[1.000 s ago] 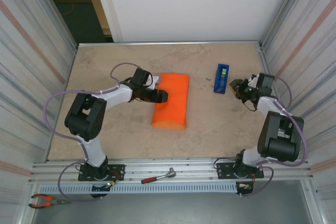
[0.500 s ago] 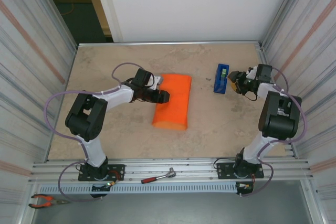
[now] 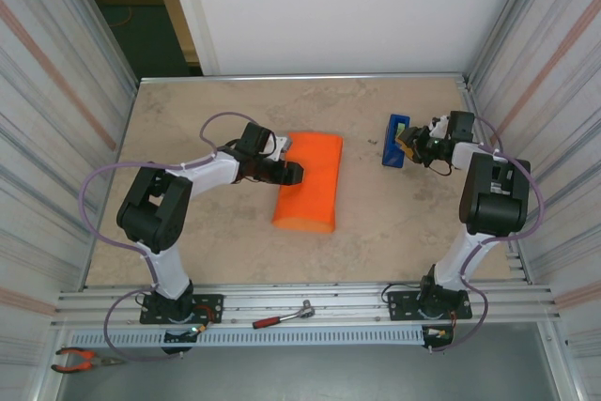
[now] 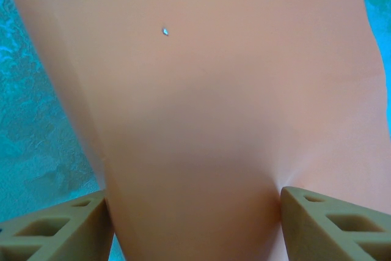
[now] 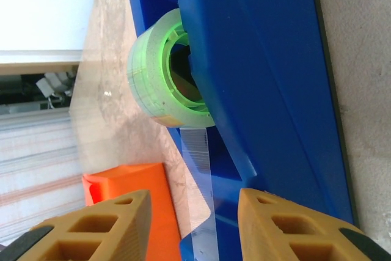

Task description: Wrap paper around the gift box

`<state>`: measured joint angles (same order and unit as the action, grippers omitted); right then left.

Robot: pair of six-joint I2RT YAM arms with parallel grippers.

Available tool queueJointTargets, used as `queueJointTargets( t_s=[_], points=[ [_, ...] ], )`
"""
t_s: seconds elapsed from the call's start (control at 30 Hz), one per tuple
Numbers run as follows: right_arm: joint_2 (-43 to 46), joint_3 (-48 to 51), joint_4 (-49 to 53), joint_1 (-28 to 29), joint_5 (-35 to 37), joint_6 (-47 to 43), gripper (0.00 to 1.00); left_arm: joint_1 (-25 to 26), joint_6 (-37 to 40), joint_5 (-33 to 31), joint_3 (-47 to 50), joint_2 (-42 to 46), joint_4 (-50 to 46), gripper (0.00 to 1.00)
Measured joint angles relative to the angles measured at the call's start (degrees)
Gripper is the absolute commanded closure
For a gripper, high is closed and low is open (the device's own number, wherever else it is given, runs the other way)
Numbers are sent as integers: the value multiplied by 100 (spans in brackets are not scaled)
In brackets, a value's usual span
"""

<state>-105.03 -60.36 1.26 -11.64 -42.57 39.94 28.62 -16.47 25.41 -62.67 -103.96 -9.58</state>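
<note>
The orange paper lies folded into a long bundle on the table's middle; the gift box is hidden inside it. My left gripper reaches in from the left and is part open on the bundle's left side. In the left wrist view the paper sits between both fingertips, which press into it. My right gripper is open at the blue tape dispenser. In the right wrist view a loose clear tape strip hangs from the green roll between the open right gripper fingers.
The dispenser's blue body lies close against my right finger. Striped curtains close in both sides, and a white panel stands at the back. A ratchet tool and red pliers lie on the front rail.
My right gripper has swung down and left, from beside the dispenser to its right edge, opening wider and narrowing again on the way. The left gripper and the paper stay put.
</note>
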Motion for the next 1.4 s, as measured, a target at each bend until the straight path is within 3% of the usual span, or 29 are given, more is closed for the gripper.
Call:
queueJointTargets(
  t_s=[0.37,0.8,1.3,1.4],
  points=[
    [0,328,-391,-144,-125,50,75,0,0,0,-7,-4,0,31],
    [0,350,-538,-144,-249,52,75,0,0,0,-11,-9,-2,31],
    [-44,348,-597,-118,-249,52,85,0,0,0,-11,-9,-2,31],
    [-48,334,-590,-107,-247,50,91,0,0,0,-11,-9,-2,31]
  ],
)
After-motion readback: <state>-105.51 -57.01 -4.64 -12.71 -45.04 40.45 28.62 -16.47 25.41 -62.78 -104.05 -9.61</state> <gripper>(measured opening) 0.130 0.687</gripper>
